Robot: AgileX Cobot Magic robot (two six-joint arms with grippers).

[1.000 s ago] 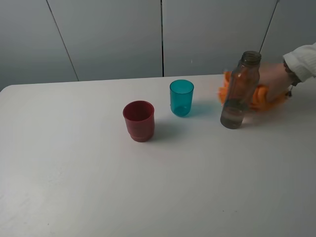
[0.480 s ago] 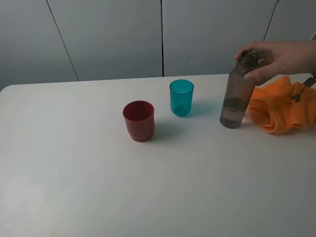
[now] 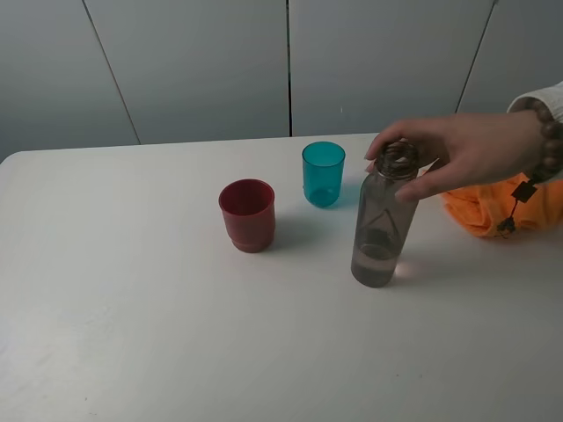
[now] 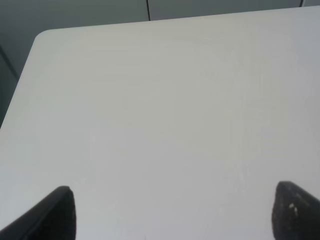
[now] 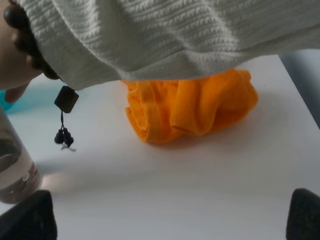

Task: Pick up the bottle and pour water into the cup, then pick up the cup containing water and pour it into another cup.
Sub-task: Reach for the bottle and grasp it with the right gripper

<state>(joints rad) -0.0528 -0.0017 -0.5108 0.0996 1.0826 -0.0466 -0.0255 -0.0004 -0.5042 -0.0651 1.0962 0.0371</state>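
Found the bottle (image 3: 380, 224) just right of centre in the high view, base on the white table (image 3: 132, 334), leaning a touch toward the upper right, with a shallow layer of water at the bottom. Saw a person's hand (image 3: 462, 148) reaching in from the right edge, fingers (image 3: 413, 132) curled round the bottle's threaded neck and clasping it. Noted a white knit sleeve (image 3: 538, 95) at the upper right and a dark bead bracelet (image 3: 551, 145) at the wrist, with a tassel (image 3: 525, 191) dangling over a crumpled orange cloth (image 3: 479, 211) near the right edge.

Found the teal cup (image 3: 324, 173) upright, above and left of the bottle – near it but apart. Found the red cup (image 3: 247, 214) upright too, mouth up, lower left of the teal cup and clear of it.

Through the left wrist camera, made out the left gripper (image 4: 175, 212) with two dark fingertips (image 4: 59, 215) spread wide and only bare table between them. Through the right wrist camera, made out the right gripper (image 5: 167, 217) likewise parted wide and holding nothing, with only the tips showing in the lower corners – sleeve, cloth and the bottle's base ahead of it.
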